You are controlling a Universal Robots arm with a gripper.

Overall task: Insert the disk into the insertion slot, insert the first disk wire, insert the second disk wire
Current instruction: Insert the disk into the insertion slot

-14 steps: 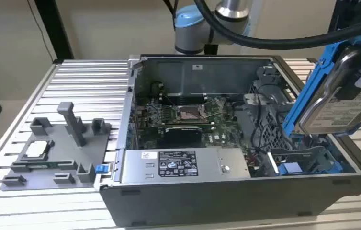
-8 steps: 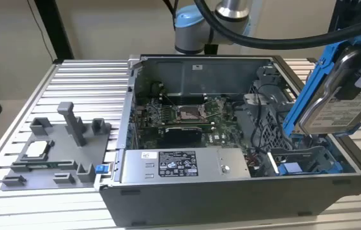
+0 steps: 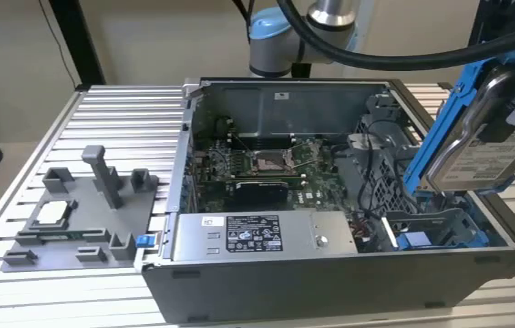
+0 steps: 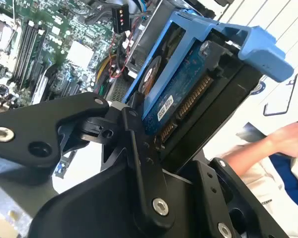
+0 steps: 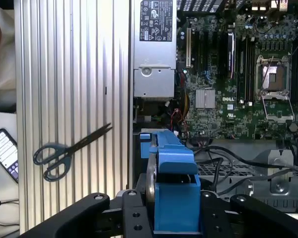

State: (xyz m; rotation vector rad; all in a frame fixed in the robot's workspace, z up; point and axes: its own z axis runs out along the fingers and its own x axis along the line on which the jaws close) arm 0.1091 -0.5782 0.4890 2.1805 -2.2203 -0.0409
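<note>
Black gripper [image 5: 172, 210] clamps flat, silver-metal, blue-framed disk [image 3: 481, 152]

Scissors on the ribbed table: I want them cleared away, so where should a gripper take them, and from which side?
Probably best to take the scissors at the narrow blades just beyond the pivot, from straight above, closing across them: they lie flat on the table, leaving no way under. The gripper is shut on the disk.

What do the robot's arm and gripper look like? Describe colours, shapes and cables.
The arm is a silver-grey tube with a light blue joint cap; thick black cables loop beside it. The gripper is black, with flat linked bars pinned by silver bolts.
</note>
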